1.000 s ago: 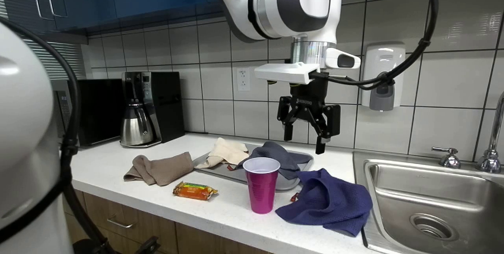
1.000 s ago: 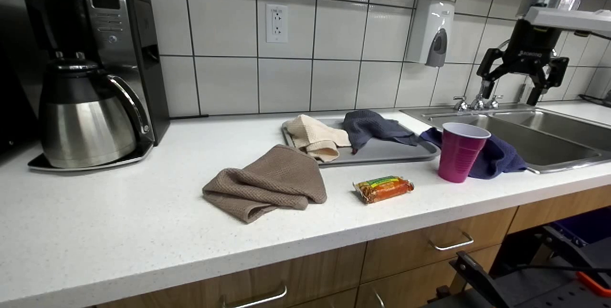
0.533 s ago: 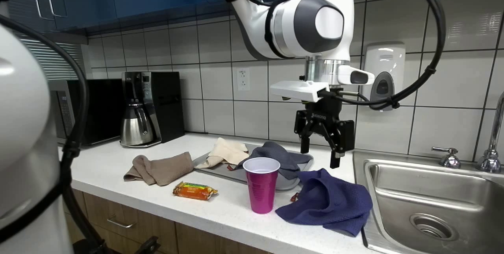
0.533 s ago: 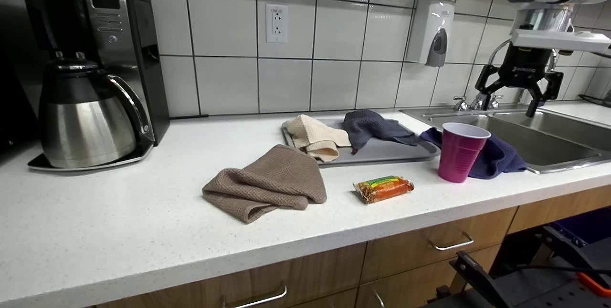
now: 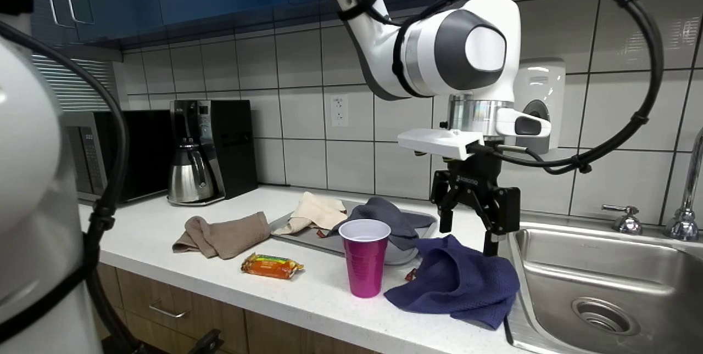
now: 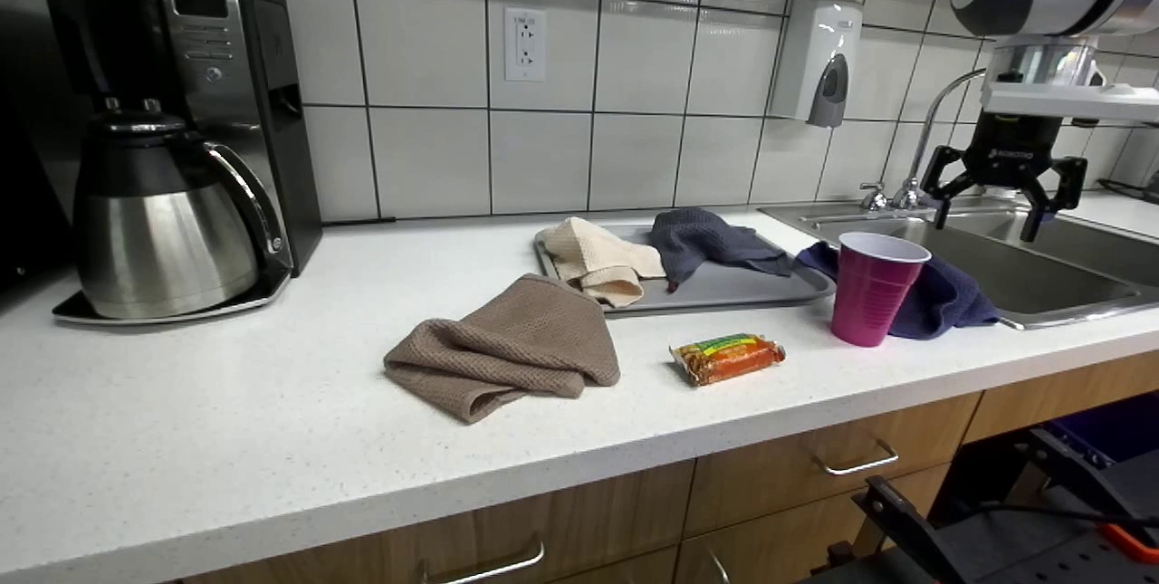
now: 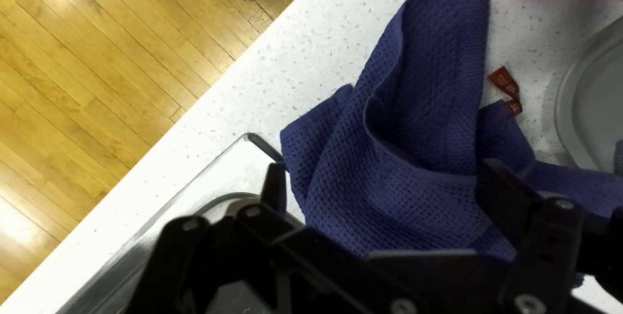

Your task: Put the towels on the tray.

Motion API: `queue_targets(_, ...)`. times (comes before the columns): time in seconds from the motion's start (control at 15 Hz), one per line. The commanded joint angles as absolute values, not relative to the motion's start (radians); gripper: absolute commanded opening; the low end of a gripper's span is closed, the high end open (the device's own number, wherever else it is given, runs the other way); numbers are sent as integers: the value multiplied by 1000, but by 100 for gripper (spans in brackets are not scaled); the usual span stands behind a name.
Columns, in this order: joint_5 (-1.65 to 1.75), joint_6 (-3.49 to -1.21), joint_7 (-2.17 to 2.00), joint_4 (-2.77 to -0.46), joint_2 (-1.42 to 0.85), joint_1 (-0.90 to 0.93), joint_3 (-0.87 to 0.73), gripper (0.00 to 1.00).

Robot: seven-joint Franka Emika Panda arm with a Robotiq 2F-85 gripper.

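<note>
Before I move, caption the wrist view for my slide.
Open black gripper near a crumpled blue woven towel beside a steel sink.

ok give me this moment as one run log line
gripper: open, empty, above blue towel | on tray: cream towel, gray towel | mostly on counter: brown towel, blue towel

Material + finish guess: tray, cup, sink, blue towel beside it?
Tray: matte grey, likely plastic, going by its smooth, dull surface; maybe coated metal.
Cup: glossy, probably plastic; soft highlights on its ringed magenta wall.
Sink: metal, likely stainless steel; silvery satin sheen with reflections.
Blue towel: soft matte cloth, waffle-like weave showing; can't tell which fibre.
</note>
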State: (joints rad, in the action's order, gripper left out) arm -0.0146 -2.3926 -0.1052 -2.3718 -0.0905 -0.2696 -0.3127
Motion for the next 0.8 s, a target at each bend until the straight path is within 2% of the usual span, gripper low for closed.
queue_targets(0.0, -31, -2387, -86, -2335, -133, -294, -318, 100)
queue_targets(0.73, -104, -2398, -95, -2259, -237, -292, -291, 100)
